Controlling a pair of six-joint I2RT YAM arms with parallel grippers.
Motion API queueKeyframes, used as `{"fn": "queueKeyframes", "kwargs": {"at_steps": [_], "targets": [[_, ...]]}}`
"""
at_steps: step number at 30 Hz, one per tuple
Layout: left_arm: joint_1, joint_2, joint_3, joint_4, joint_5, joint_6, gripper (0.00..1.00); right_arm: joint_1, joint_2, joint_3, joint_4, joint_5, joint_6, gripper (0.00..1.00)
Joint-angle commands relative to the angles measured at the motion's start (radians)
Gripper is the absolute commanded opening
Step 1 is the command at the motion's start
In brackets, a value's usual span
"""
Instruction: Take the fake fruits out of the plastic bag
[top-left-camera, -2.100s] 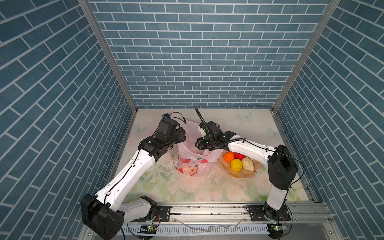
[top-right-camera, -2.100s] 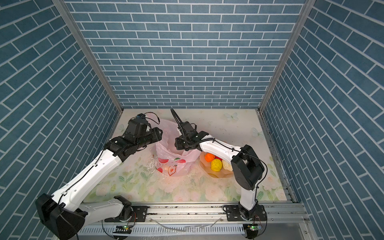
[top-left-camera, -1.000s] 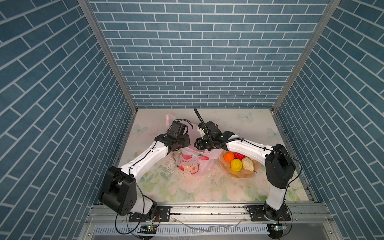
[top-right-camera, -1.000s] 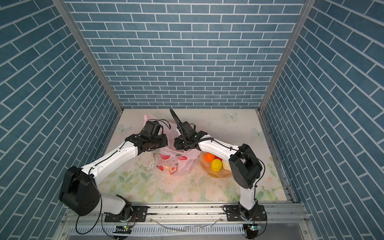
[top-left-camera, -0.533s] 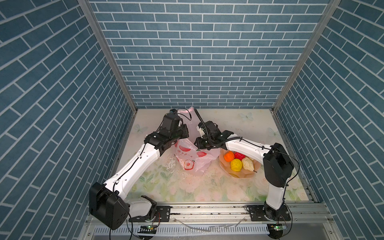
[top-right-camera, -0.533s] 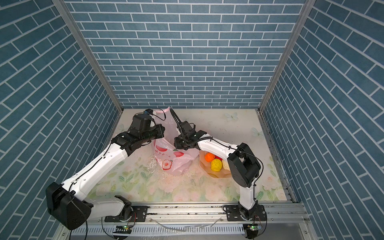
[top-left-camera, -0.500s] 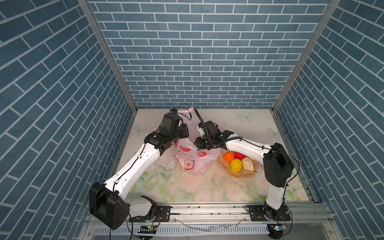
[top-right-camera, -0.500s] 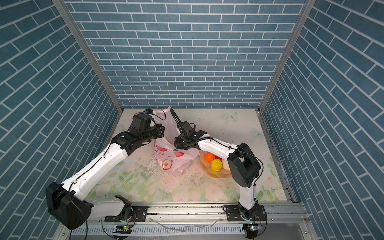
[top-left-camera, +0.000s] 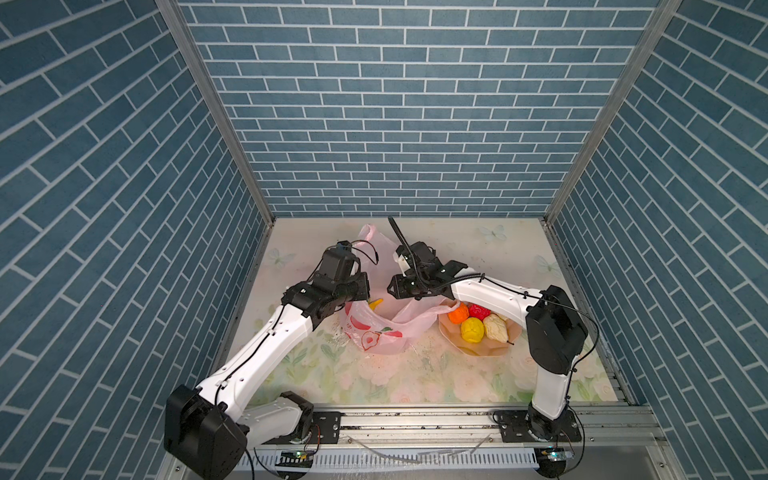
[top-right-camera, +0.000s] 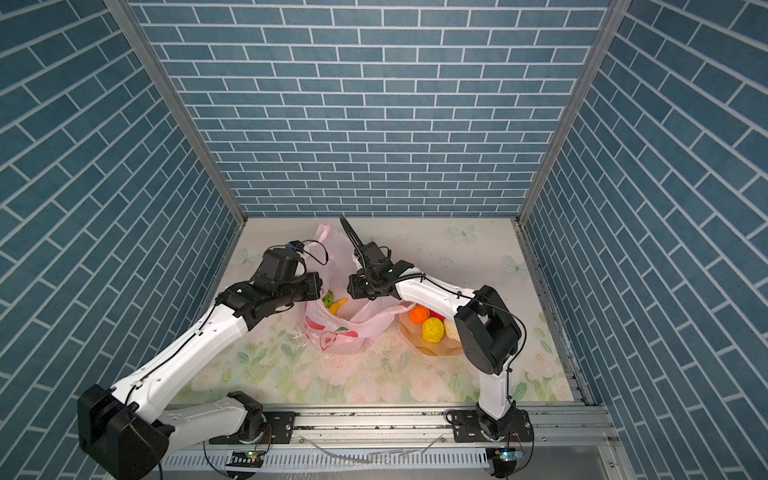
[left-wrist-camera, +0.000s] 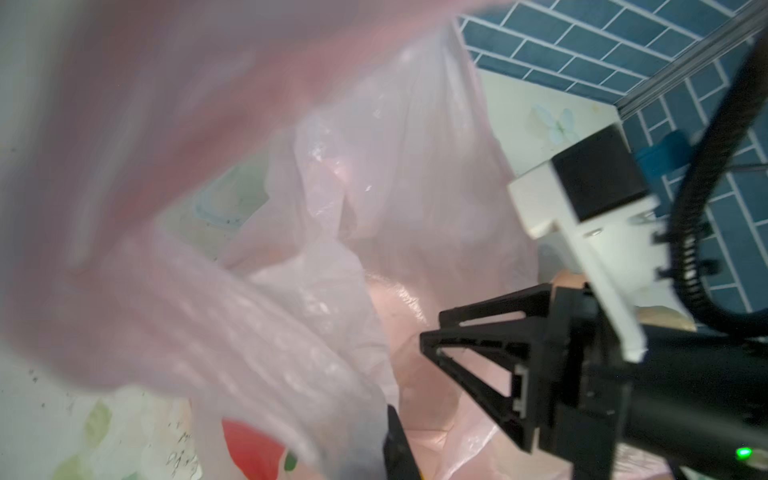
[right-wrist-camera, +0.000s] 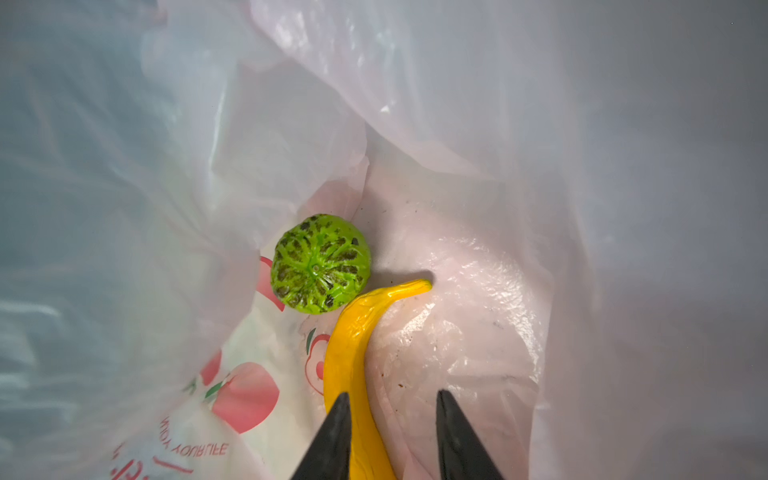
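Right wrist — gripper (right-wrist-camera: 392, 395) parted over banana (right-wrist-camera: 348, 353).

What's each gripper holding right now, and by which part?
Left gripper, jaws shut, pinches the translucent pale-pink plastic bag at its mouth edge, propping it open. Right gripper holds nothing: jaws open over the long yellow toy banana inside.

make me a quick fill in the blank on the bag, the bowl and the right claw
1. Inside the plastic bag, a green ball lies beside a yellow ____.
2. The orange ball sits in the peach ____.
3. The right claw hangs over the bag's contents with its jaws ____.
Missing words: banana; bowl; open.
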Motion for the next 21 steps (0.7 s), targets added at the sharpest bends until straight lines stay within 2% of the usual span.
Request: {"fn": "queueKeyframes", "kwargs": {"at_steps": [1, 7, 11, 21], "targets": [[0.003, -0.065, -0.086, -0.046, -0.060, -0.028, 0.09, 0.028, -0.034, -0.004, -0.034, -0.031, -0.041, 0.36], [0.000, -0.208, -0.245, -0.025, -0.155, -0.107, 0.08, 0.076, -0.011, 0.005, -0.066, -0.020, -0.046, 0.36], [-0.001, -0.279, -0.328, -0.002, -0.174, -0.141, 0.08, 0.096, 0.014, 0.025, -0.082, 0.018, -0.039, 0.37], [-0.002, -0.359, -0.428, 0.020, -0.200, -0.190, 0.07, 0.114, 0.092, 0.084, -0.045, 0.115, -0.015, 0.56]]}}
